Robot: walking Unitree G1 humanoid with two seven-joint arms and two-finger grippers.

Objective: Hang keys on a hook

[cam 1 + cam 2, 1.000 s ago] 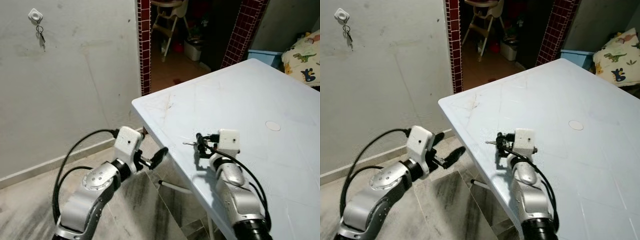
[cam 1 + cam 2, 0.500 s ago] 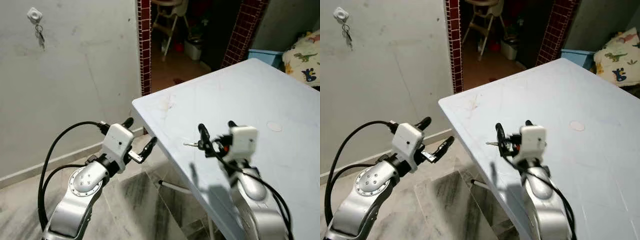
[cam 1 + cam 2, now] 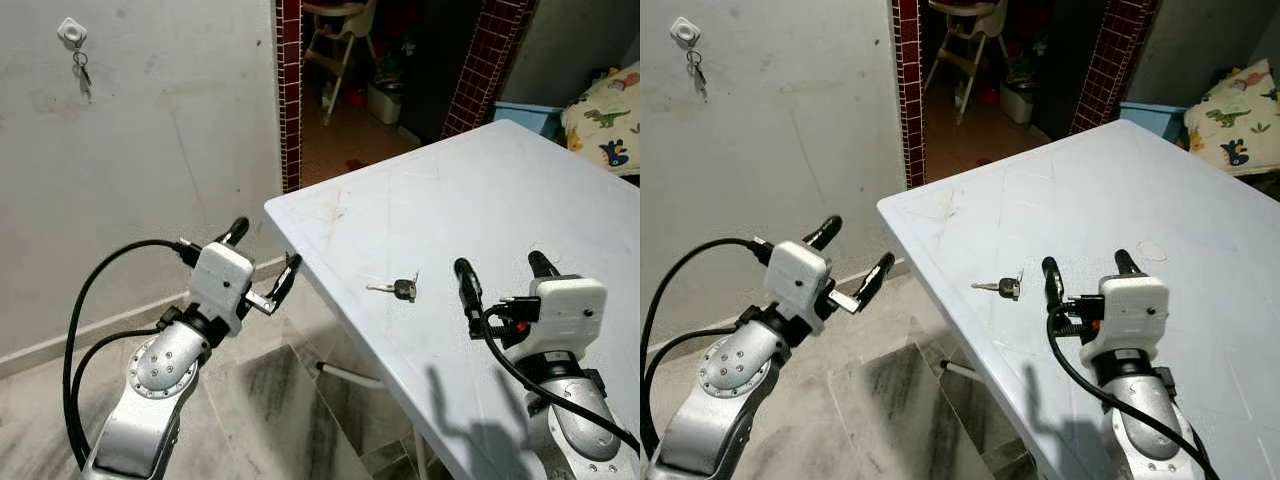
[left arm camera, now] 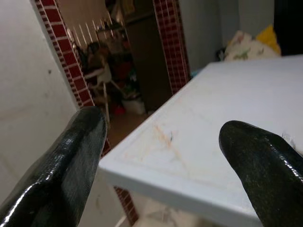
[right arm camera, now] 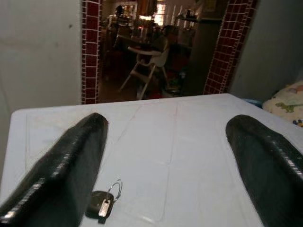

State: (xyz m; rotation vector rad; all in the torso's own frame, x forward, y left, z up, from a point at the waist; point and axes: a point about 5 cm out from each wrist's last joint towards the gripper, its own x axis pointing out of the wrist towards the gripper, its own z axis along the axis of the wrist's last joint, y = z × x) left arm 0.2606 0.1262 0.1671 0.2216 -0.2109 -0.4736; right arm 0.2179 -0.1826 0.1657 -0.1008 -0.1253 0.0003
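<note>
A small key bunch with a black head (image 3: 400, 289) lies flat on the white table (image 3: 520, 190), close to its front-left edge; it also appears in the right wrist view (image 5: 102, 204). My right gripper (image 3: 500, 265) hovers open over the table, nearer to me than the keys and apart from them, with nothing between its fingers. My left gripper (image 3: 266, 243) stands open off the table's corner, above the floor. A white hook (image 3: 70, 30) sits high on the grey wall at the left, with another set of keys (image 3: 81, 70) hanging from it.
A doorway framed in red tile (image 3: 290, 90) opens behind the table onto a room with a high chair (image 3: 335, 40). A blue bin (image 3: 530, 112) and a dinosaur pillow (image 3: 608, 115) sit at the far right. A table leg (image 3: 350, 374) slants over the tiled floor.
My right gripper has lifted off the keys and drawn back toward me, opening wider; the keys stay on the table. My left gripper has risen and swung a little to the left.
</note>
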